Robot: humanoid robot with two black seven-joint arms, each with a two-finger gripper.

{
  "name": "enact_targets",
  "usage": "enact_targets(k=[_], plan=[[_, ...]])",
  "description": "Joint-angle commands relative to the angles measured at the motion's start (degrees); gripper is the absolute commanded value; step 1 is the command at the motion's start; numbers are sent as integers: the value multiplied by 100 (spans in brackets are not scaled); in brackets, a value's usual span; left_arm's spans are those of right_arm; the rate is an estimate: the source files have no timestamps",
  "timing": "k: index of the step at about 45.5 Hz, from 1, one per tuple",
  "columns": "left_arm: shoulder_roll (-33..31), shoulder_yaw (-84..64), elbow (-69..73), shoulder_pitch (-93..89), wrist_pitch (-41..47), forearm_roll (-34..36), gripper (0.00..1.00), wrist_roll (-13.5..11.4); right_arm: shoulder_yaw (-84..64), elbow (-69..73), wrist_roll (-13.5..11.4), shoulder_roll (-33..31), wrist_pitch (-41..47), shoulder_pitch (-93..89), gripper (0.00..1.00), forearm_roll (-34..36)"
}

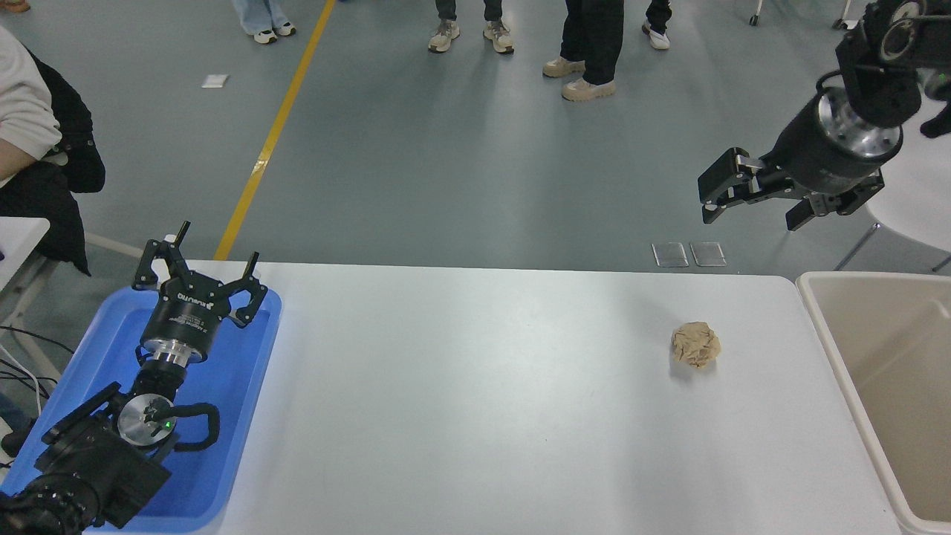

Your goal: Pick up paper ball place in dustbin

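Note:
The paper ball [695, 344] is a tan crumpled wad lying on the white table [475, 401], toward its right side. The dustbin [821, 327] is a beige bin with a cream rim standing just off the table's right end. My right gripper [752, 210] is open and empty, raised high in the picture above the table's far right edge, well above and beyond the ball. My left gripper [199, 261] is open and empty, parked over the blue tray at the lower left.
A shallow blue tray [245, 386] lies on the table's left end under the left arm. A seated person's sleeve shows at the far left edge. Several people's legs stand on the floor beyond the table. A white chair stands at the right edge.

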Motion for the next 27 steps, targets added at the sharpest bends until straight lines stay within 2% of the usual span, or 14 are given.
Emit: enact_targets(k=[1, 7, 12, 20, 27], plan=[[0, 0, 1, 0, 0, 2, 100, 0, 463, -897, 3, 6, -417, -953, 100, 14], [0, 0, -8, 0, 0, 2, 100, 0, 587, -977, 3, 6, -566, -1270, 100, 14], [0, 0, -8, 0, 0, 2, 100, 0, 631, -968, 3, 85, -1075, -1727, 100, 23], [0, 0, -8, 0, 0, 2, 100, 0, 560, -994, 3, 638, -2385, -2597, 100, -38], [0, 0, 1, 0, 0, 2, 100, 0, 604, -1415, 47, 928, -2570, -3106, 100, -30]])
